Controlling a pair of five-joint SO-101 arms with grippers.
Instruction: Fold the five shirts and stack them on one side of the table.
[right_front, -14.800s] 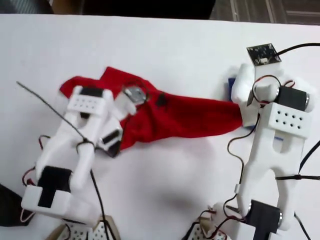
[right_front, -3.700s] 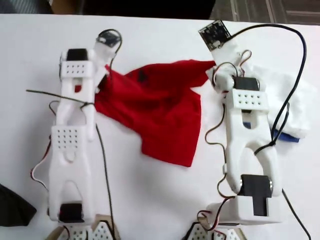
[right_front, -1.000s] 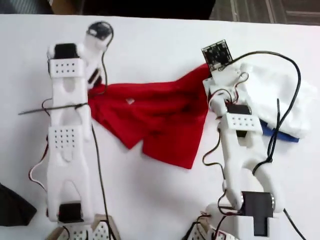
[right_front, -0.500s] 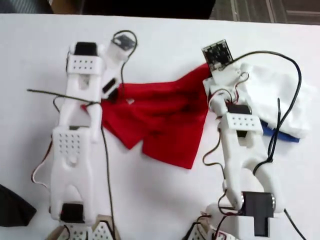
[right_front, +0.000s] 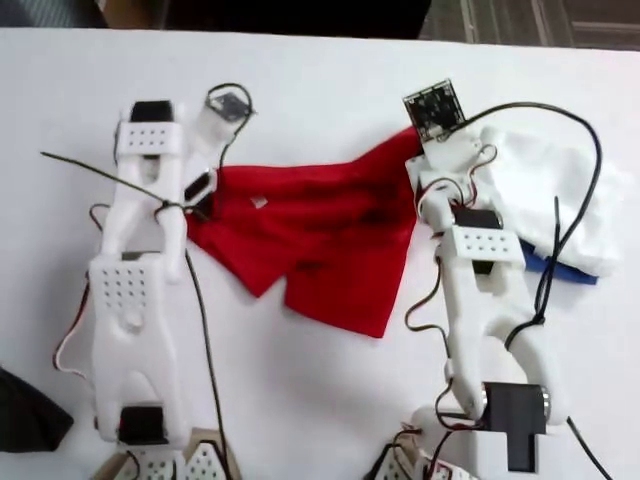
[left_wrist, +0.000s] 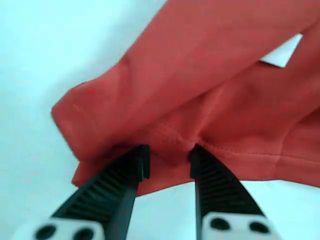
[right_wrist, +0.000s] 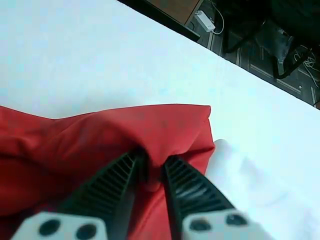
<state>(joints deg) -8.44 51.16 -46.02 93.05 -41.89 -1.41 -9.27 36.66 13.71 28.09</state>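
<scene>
A red shirt (right_front: 320, 240) lies crumpled on the white table (right_front: 330, 400) between the two arms. My left gripper (right_front: 200, 192) is at the shirt's left edge. In the left wrist view it (left_wrist: 169, 152) is open over a bunched fold of the red shirt (left_wrist: 200, 75) near a seam. My right gripper (right_front: 415, 152) holds the shirt's far right corner. In the right wrist view its fingers (right_wrist: 152, 162) pinch the red shirt (right_wrist: 75, 145) just below that corner. A white shirt (right_front: 560, 190) lies bunched to the right of the right arm.
A blue cloth (right_front: 562, 268) pokes out from under the white shirt. A black cloth (right_front: 25, 420) lies at the near left corner. The white shirt (right_wrist: 250, 185) touches the red corner. Beyond the table's far edge (right_front: 320, 32) is dark floor with cables.
The left gripper moved back toward its base and slightly left, leaving the shirt's left edge where it was. The right arm and the shirt's right corner stayed put.
</scene>
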